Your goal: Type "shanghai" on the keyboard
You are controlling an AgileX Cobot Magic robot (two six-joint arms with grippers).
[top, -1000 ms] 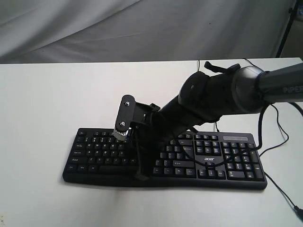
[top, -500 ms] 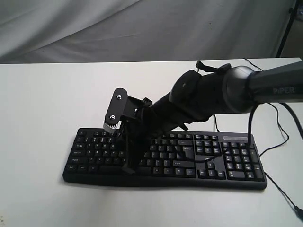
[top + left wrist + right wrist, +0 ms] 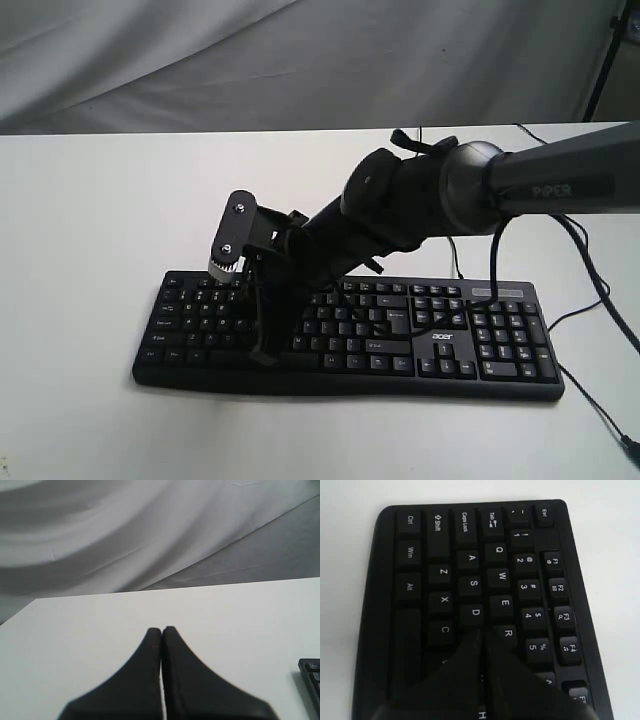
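Here, the keyboard (image 3: 450, 345) lies flat on the white desk (image 3: 100, 200), toward 6 o'clock in the exterior view, with its long side running from 9 to 3 o'clock and its number pad and white logo at the 3 o'clock end. The right arm (image 3: 420, 200) reaches in from 3 o'clock and slopes down across the keyboard's middle. The right fingers (image 3: 262, 330) point steeply down onto the letter keys in the 9 o'clock half of the board.

In the right wrist view the right fingers (image 3: 465, 680) are pressed together with no gap, gripping nothing. Their joined tips sit over the keyboard (image 3: 445, 570) just beside the D, C and R keys and hide the keys behind them. Whether a key is pressed down cannot be told.

The left wrist view shows the left fingers (image 3: 145, 680) closed flat against each other and empty, above bare desk (image 3: 75, 630). One corner of the keyboard (image 3: 312, 672) shows at the picture's edge, well apart from them. Grey cloth (image 3: 200, 60) hangs behind the desk at 12 o'clock.
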